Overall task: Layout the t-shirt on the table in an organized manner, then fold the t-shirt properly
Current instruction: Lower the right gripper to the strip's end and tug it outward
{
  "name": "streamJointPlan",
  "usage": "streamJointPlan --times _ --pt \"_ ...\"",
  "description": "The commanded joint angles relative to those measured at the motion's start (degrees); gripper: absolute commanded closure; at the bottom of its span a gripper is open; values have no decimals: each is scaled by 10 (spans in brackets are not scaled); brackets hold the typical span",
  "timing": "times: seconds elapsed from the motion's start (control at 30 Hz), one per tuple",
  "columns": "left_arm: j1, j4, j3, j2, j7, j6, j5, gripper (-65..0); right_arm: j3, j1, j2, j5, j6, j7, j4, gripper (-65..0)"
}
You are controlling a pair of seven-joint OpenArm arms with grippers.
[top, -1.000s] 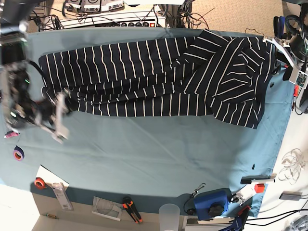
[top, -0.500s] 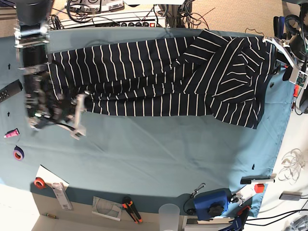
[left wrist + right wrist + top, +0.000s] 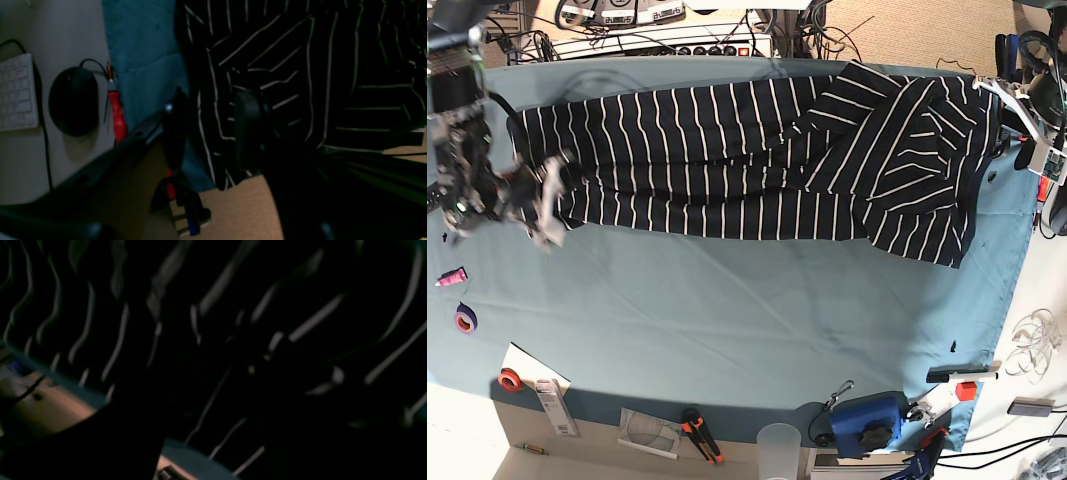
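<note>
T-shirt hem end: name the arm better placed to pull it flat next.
Right arm, probably. Its claw sits at the hem end of the t-shirt; the left claw is at the opposite, bunched sleeve end.

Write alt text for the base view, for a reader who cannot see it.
A dark striped t-shirt lies stretched along the far side of a teal table. The right end effector is at one end of it, the left end effector at the other. Small tools line the near edge.

Tan carpeted floor point(image 3: 897, 30), tangled cables point(image 3: 817, 35), white desk edge point(image 3: 1042, 300)
</note>
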Motion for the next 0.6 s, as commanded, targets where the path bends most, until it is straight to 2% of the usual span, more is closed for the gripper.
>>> streamJointPlan --times 0.0,0.07,0.13,0.3,0.37,0.47,0.57 --pt "2 7 -4 -8 -12 2 -2 -243 5 10 22 36 10 4 5 -184" --pt "2 7 -4 -8 -12 2 -2 -243 5 10 40 95 22 4 5 -184" --pt "2 7 -4 -8 -12 2 -2 -243 5 10 61 126 24 4 5 -184" --pt "2 7 -4 -8 -12 2 -2 -243 5 11 117 127 24 4 5 -184" --pt "2 7 -4 -8 -12 2 -2 -243 5 19 129 127 25 4 5 -184" --pt "2 7 -4 -8 -16 2 -2 -243 5 41 120 113 25 4 5 -184" --pt "2 7 -4 -8 -16 2 -2 -243 5 67 87 39 25 4 5 -184"
